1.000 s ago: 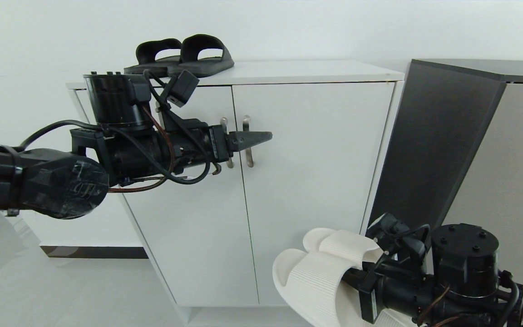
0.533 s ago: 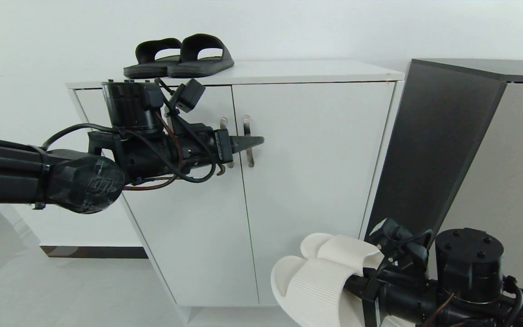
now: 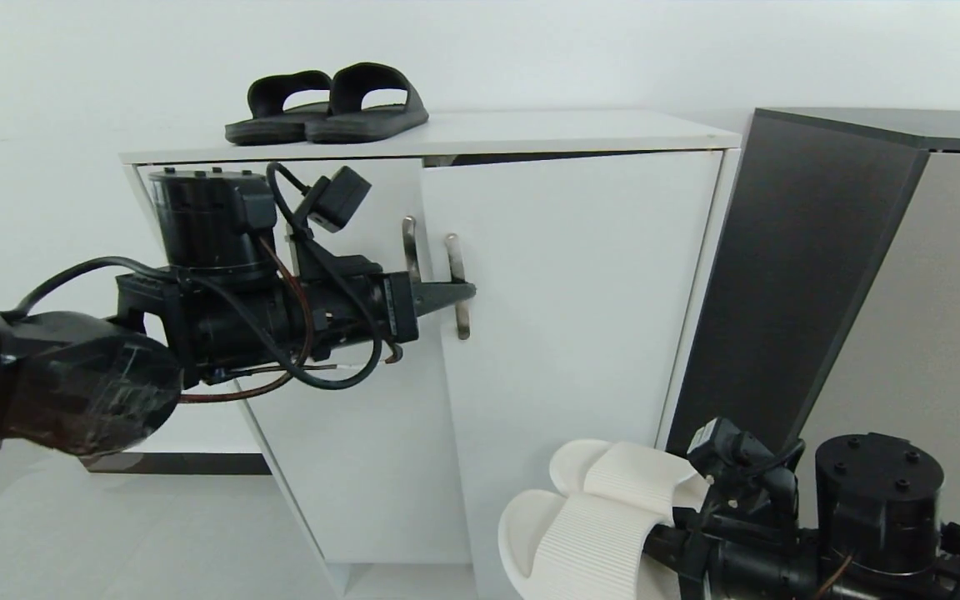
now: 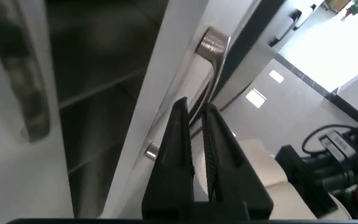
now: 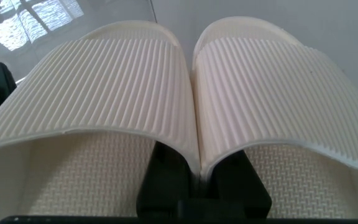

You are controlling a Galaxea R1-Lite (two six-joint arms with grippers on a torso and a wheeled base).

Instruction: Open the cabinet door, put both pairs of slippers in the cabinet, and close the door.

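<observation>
At nine o'clock of the head view, the left hand [image 3: 463, 293] is seen clamped on the handle [image 3: 453, 258] of the right cabinet door [image 3: 580, 333], which is held slightly ajar. At twelve o'clock, black slippers [image 3: 330, 104] are set on the cabinet top [image 3: 572, 129]. At five o'clock, white slippers [image 3: 588, 517] are pinched together by the right hand [image 5: 197, 171].

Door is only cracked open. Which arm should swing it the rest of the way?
Left. The left tool is shut on the handle of the right door, which stands ajar at its top edge. The right tool is low, shut on the white slippers, apart from that handle.
</observation>
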